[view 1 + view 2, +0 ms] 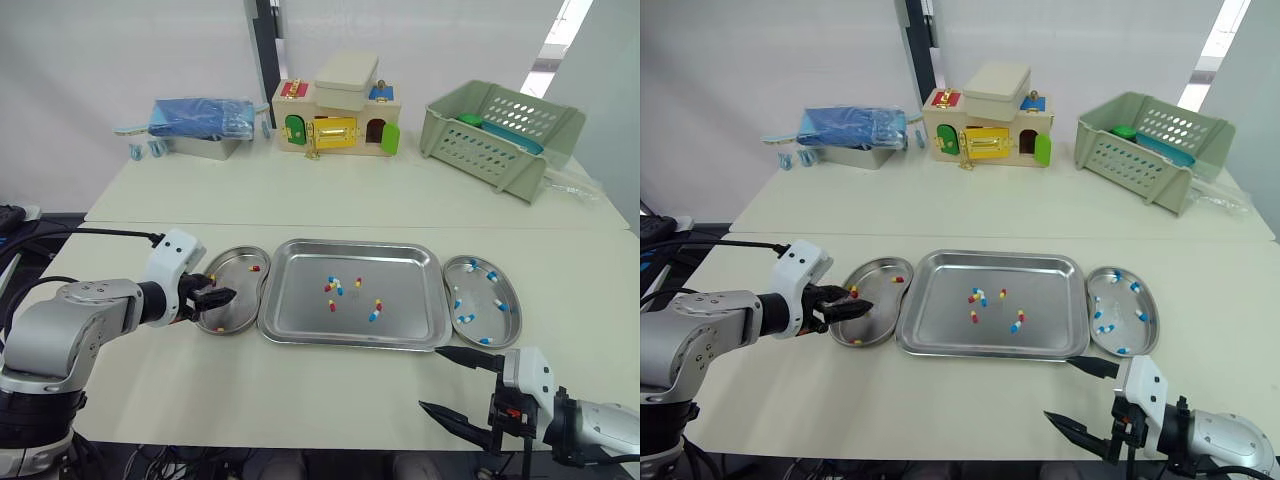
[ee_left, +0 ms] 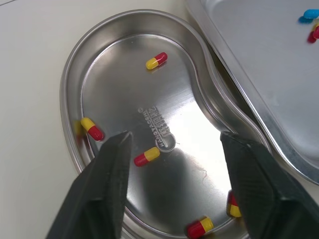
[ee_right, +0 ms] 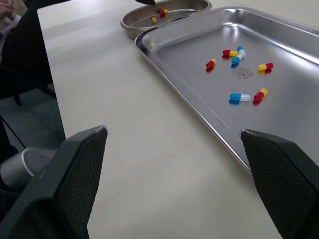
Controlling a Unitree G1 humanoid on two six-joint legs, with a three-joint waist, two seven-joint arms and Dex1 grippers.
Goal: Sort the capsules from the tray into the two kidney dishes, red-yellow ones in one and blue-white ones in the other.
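Left wrist view: our left hand (image 2: 174,138) is open and empty over the red-yellow dish (image 2: 70,79), likely for a drop there. Our right hand (image 1: 431,378) hangs open at lower right. Mixed capsules (image 1: 333,287) lie at the middle of the tray (image 1: 400,310).

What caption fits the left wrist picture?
Open left gripper hovering over the kidney dish of red-yellow capsules.

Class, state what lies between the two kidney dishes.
The steel tray, holding a few loose capsules, lies between the left kidney dish and the right kidney dish, seen in the left eye view.
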